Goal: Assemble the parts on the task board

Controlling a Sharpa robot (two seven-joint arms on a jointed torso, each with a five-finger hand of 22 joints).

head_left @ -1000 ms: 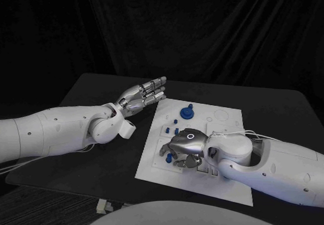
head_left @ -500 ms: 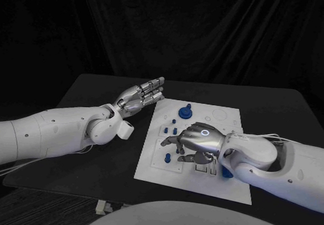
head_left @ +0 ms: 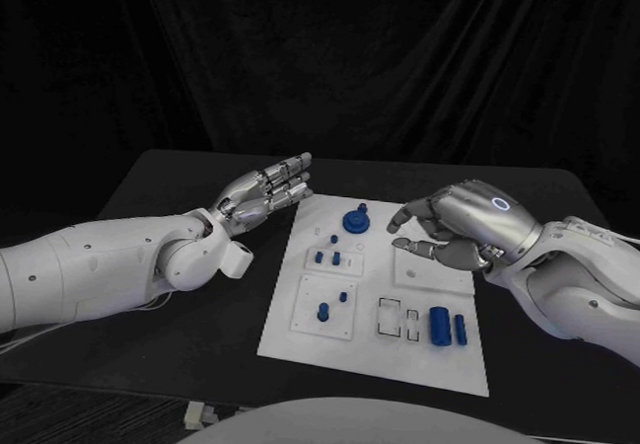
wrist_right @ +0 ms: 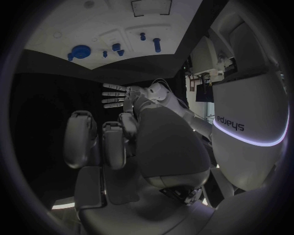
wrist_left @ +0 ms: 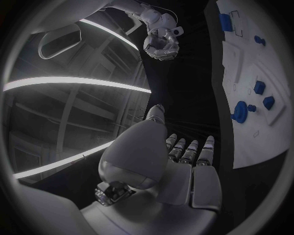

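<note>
The task board lies flat on the black surface, with blue parts on it. The right hand hovers above the board's far right corner, fingers curled inward and holding nothing. The left hand hangs just beside the board's far left corner, fingers straight, side by side, touching no part.

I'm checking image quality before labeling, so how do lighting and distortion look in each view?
Head view: dim, with undistorted straight edges on the white task board. Left wrist view: fisheye bends the board's edge, with bright streaks of room light behind the left hand. Right wrist view: dark, the right hand shadowed.
</note>
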